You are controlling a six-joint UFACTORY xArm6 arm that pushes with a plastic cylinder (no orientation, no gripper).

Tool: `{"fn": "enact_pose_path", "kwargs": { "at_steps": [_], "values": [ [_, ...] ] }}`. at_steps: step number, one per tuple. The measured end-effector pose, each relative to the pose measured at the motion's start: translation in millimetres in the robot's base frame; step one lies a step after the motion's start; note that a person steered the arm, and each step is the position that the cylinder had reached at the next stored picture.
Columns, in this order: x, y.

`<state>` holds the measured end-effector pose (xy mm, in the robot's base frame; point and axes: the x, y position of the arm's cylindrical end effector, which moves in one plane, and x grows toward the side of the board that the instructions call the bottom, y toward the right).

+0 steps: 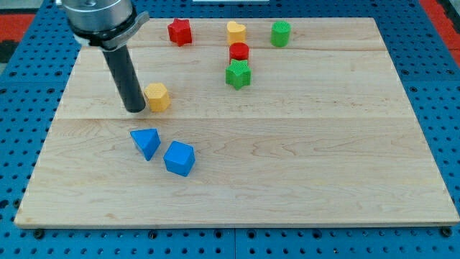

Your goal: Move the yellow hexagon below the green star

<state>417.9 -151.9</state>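
Wide wooden worktop (302,158) filling the view, set on a blue pegboard (29,86) that shows around its edges. And there's the arm coming in at the view's top left, its dark rod (123,75) slanting down to the boards. My tip (135,110) is planted on the wood. There's no pincer to call spread or pressed together here, just the bare rod, so nothing is being pinched.

On to the blocks. Down toward the view's bottom from my tip and a little to the right sits the blue cube (179,158). Just beside it, almost straight below my tip, is the blue triangle (146,142). The two are close, though I can't say they touch.

Off to the view's right of my tip and a bit higher is the green star (238,74), well apart from the rod.

Now the one that matters: the yellow hexagon (157,96) is right against my tip on its right side, touching or as good as touching. It sits to the left of the star and slightly lower.

Up and to the right of my tip, near the top edge, is the red star (180,32). Farthest right along that row is the green cylinder (280,34). The yellow heart (236,32) lies between those two. Directly under the heart, just above the green star, comes the red cylinder (239,52).
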Motion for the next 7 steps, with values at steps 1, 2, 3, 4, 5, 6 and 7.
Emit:
{"fn": "enact_pose_path", "kwargs": {
  "at_steps": [1, 2, 3, 4, 5, 6, 7],
  "values": [
    [-1, 6],
    [-8, -28],
    [-24, 18],
    [-19, 64],
    [-9, 80],
    [-7, 110],
    [-7, 111]
  ]
}}
